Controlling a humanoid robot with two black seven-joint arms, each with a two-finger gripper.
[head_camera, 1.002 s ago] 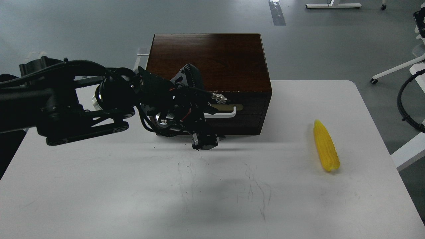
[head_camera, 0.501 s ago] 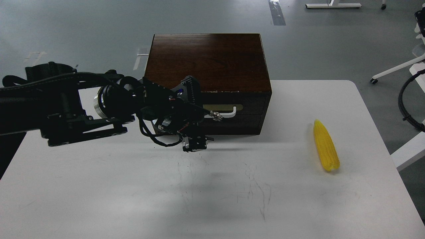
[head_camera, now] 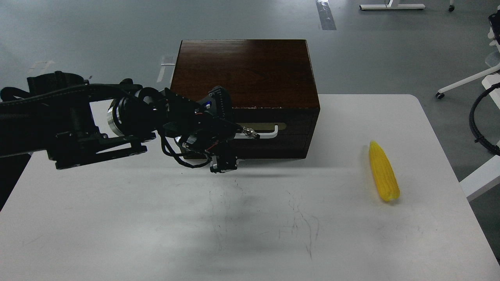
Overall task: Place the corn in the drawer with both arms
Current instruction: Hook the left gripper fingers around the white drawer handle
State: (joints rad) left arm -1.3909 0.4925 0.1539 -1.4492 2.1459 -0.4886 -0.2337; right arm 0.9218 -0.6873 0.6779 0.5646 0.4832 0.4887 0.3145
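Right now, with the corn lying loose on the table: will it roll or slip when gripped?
The corn is round and tapered, so a nudge would probably roll it in a curve. Its glossy kernel rows may slip between narrow fingers. It looks rigid, so sagging seems unlikely.

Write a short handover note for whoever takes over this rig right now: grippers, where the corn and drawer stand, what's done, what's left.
Left gripper: in front of the drawer, near the left end of its white handle; too dark and cluttered to tell open from shut, or whether it touches the handle.
Right gripper: not in view.
Corn: lying on the table well to the right of the wooden box, untouched.
Done: nothing yet; the drawer looks closed.
Left: pull the drawer open, pick up the corn, place it inside.
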